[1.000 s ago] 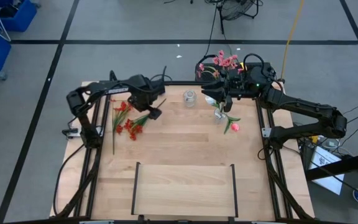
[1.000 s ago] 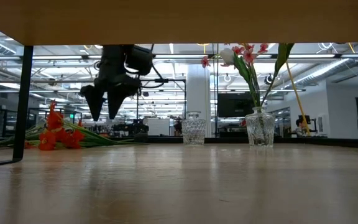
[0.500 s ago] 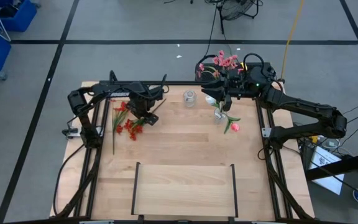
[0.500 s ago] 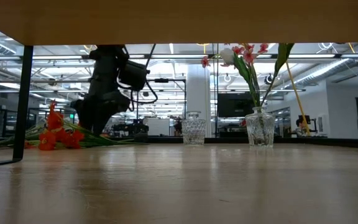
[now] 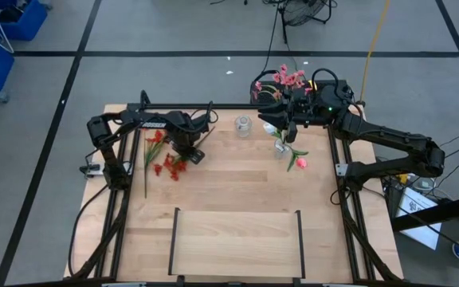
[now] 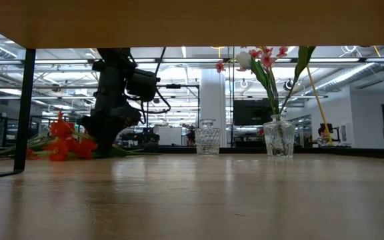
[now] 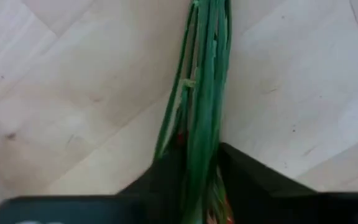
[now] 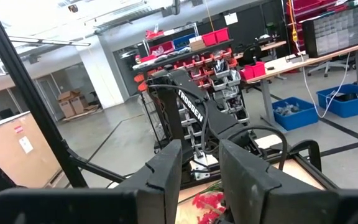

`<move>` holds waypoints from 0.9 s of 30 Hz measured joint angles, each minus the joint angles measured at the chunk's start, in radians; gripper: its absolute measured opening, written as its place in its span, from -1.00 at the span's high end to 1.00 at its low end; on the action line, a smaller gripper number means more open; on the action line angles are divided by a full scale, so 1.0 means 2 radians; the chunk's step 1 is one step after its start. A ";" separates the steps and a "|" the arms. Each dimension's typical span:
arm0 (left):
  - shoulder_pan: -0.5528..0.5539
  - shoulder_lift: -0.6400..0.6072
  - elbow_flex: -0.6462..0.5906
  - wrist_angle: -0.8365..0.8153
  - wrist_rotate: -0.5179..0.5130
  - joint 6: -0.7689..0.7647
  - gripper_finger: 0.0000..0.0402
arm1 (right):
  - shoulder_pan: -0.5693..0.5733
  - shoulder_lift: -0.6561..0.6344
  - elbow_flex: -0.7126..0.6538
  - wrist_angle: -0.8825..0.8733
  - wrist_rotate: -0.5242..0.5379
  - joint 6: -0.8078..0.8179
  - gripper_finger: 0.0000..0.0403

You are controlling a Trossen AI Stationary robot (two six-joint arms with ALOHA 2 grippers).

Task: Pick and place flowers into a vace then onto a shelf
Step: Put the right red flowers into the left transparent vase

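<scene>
The red flowers (image 5: 166, 163) lie on the table's far left part, their green stems (image 7: 204, 93) bundled side by side. My left gripper (image 5: 188, 154) stands down on them, pointing at the table, shut on the stems. A glass vase (image 6: 279, 137) at the far right holds pink blossoms, a white bud and a long leaf. An empty glass vase (image 5: 243, 125) stands to its left. My right gripper (image 8: 199, 162) hovers high and level above the filled vase, open with nothing between its fingers. The shelf (image 5: 236, 239) sits at the near edge. My left gripper pinches the bundle of green stems (image 7: 199, 163) between its two fingers (image 7: 166, 180). It comes from above, pointing down, with the fingers across the stems. The flowers lie flat on the table, blossoms (image 6: 62, 143) to one side of the gripper.
A pink-red tulip bud (image 5: 300, 163) shows beside the filled vase. Black upright rails (image 5: 174, 239) stand at the shelf's two short sides. Bare wood stretches across the table's middle between the flowers and the shelf. The black frame (image 5: 118, 175) runs along both table sides.
My left gripper has come down onto the red flowers' stems on the table, still pointing straight down. Its fingers, spread wide a second ago, have drawn together about the stems. The right arm has kept still.
</scene>
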 joint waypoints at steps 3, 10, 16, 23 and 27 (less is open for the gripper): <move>-0.001 0.000 0.000 -0.003 0.003 0.002 0.84 | 0.000 0.000 0.000 -0.001 0.000 0.000 0.50; -0.001 -0.010 0.000 -0.023 0.020 0.001 0.86 | 0.000 0.000 0.000 -0.005 0.000 0.000 0.50; -0.001 -0.055 0.000 -0.033 0.025 0.006 0.95 | 0.000 0.000 0.000 -0.005 0.000 -0.010 0.50; -0.001 -0.114 0.029 -0.042 0.044 0.013 0.89 | 0.000 0.000 0.000 -0.005 0.000 -0.018 0.50; 0.001 -0.122 0.077 -0.047 0.078 0.014 0.96 | 0.000 0.000 0.000 -0.005 0.000 -0.027 0.50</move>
